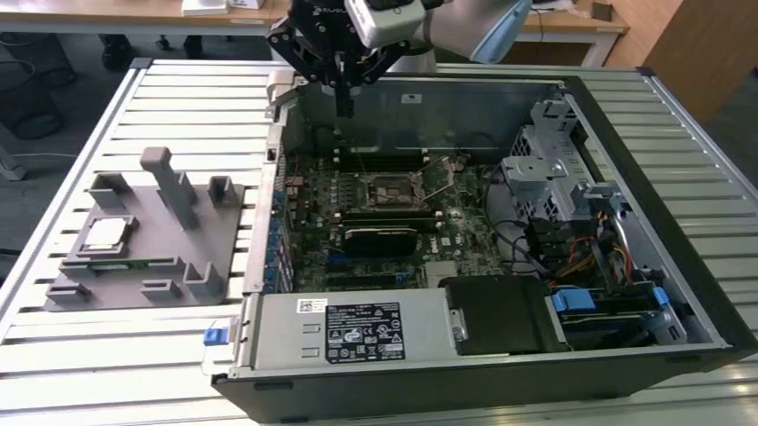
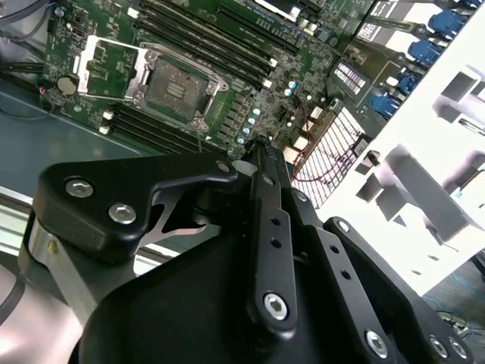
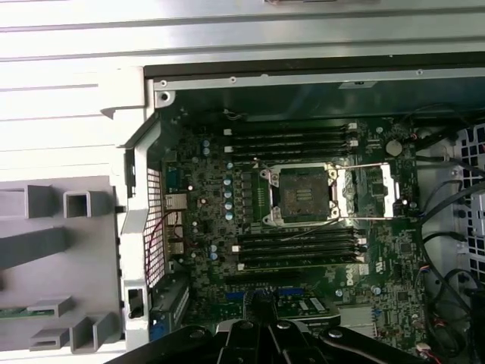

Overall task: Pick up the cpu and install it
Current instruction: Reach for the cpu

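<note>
Cpu lies flat on the grey fixture on the slatted bench, at the exterior view's left, well apart from the gripper. To the right stands the open computer case; its motherboard socket is bare, the retaining frame swung aside. The gripper hangs over the case's far left part, its fingers pressed together, holding nothing.
</note>
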You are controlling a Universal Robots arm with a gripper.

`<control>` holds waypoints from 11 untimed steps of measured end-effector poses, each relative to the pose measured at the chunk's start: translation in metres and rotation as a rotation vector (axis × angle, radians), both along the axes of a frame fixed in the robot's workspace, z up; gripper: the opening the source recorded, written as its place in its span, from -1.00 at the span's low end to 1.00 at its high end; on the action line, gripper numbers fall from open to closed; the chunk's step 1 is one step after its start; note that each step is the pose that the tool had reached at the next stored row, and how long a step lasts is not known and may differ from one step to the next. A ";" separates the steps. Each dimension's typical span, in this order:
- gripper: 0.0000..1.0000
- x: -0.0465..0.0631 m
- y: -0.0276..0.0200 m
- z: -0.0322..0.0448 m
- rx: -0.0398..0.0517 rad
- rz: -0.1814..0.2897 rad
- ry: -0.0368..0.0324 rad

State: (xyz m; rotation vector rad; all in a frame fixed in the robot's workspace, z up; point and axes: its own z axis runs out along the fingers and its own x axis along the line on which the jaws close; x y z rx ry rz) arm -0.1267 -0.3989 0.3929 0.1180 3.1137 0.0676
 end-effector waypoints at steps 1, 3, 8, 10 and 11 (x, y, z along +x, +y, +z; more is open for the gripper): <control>-0.79 0.000 0.0000 0.0000 0.0000 0.000 0.0001; -0.79 -0.001 0.0000 -0.0001 -0.0001 0.000 0.0003; -0.79 -0.002 0.0000 -0.0002 0.0000 0.000 0.0009; -0.79 -0.002 0.0000 -0.0003 0.0000 0.000 0.0010; -0.79 -0.002 0.0000 -0.0003 0.0000 0.000 0.0011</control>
